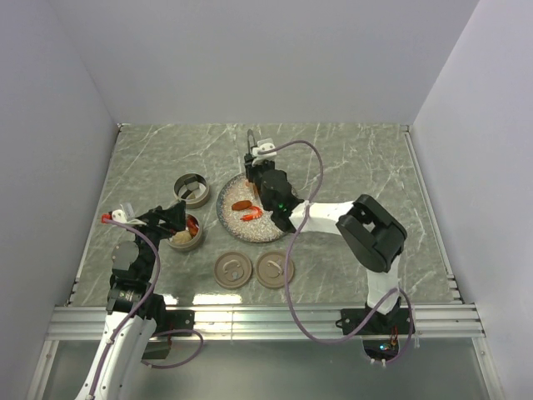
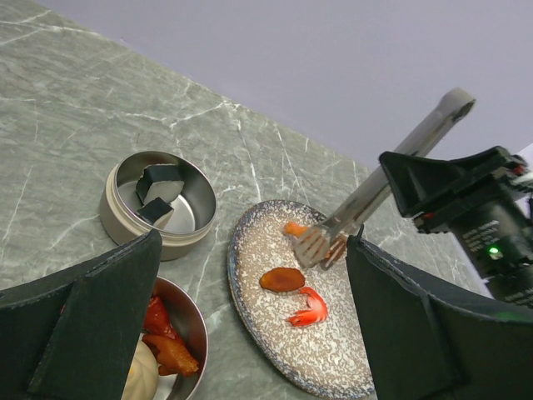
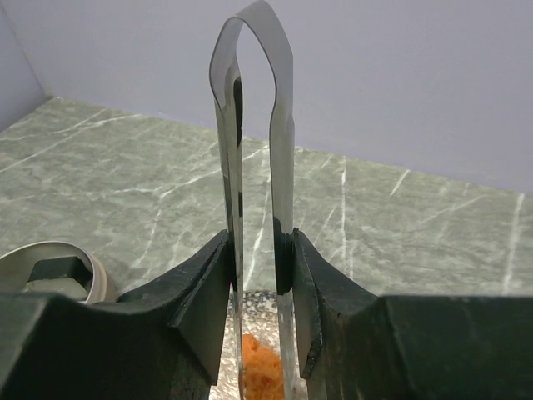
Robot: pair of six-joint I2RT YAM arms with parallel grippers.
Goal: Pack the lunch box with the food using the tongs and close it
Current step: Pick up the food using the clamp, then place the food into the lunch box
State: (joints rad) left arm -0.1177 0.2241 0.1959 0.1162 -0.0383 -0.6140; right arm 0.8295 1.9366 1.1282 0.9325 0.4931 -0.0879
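My right gripper is shut on the tongs, squeezing their two metal arms over the speckled plate. The tong tips stand on either side of an orange piece of food. A brown oval piece and a red shrimp-like piece lie on the plate. The round steel lunch box holds red and orange pieces and a beige ball. My left gripper hangs open above the box's edge, holding nothing.
A second steel container with dark blocks inside stands behind the lunch box. Two round brown lids lie in front of the plate. White walls enclose the marbled table on three sides.
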